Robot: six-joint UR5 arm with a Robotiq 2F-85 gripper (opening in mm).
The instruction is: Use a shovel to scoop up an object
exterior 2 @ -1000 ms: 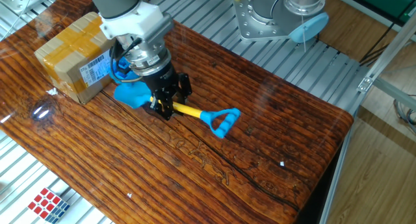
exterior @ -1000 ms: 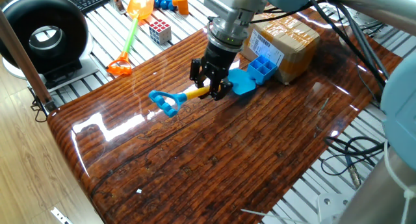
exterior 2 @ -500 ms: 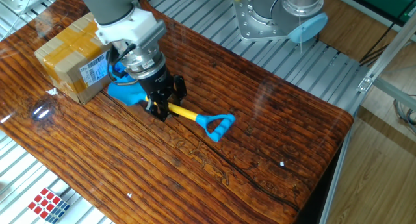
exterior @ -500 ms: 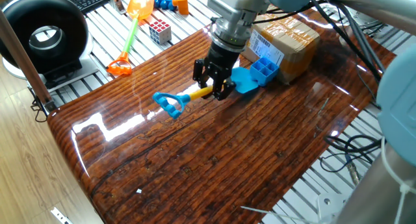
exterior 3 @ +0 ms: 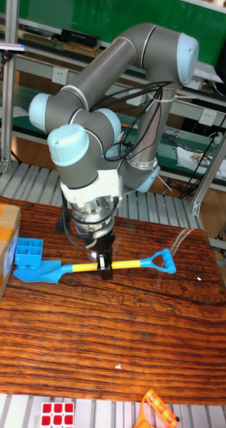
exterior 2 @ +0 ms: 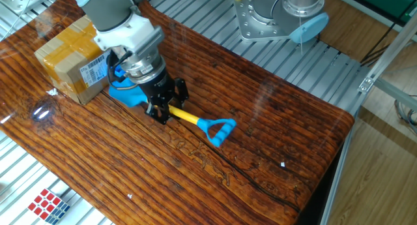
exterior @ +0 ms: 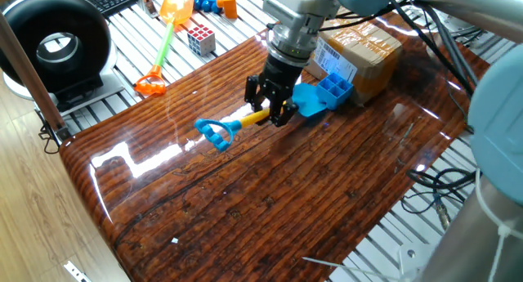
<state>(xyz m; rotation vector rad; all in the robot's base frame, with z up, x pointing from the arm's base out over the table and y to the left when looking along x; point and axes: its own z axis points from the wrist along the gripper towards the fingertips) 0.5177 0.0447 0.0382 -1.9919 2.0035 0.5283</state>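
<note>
Tall fixed view: my pincer (exterior 3: 103,266) clamps the shovel (exterior 3: 93,266) by its yellow shaft.
Blade lies flat on the surface (exterior 3: 126,334), tip touching the object (exterior 3: 29,251) beside the cardboard box (exterior 3: 3,251).

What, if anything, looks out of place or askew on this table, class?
Nothing stands out. The gripper is shut on the yellow shaft of the shovel, whose blue blade sits at the blue block beside the cardboard box. Nothing looks spilled or damaged.
</note>
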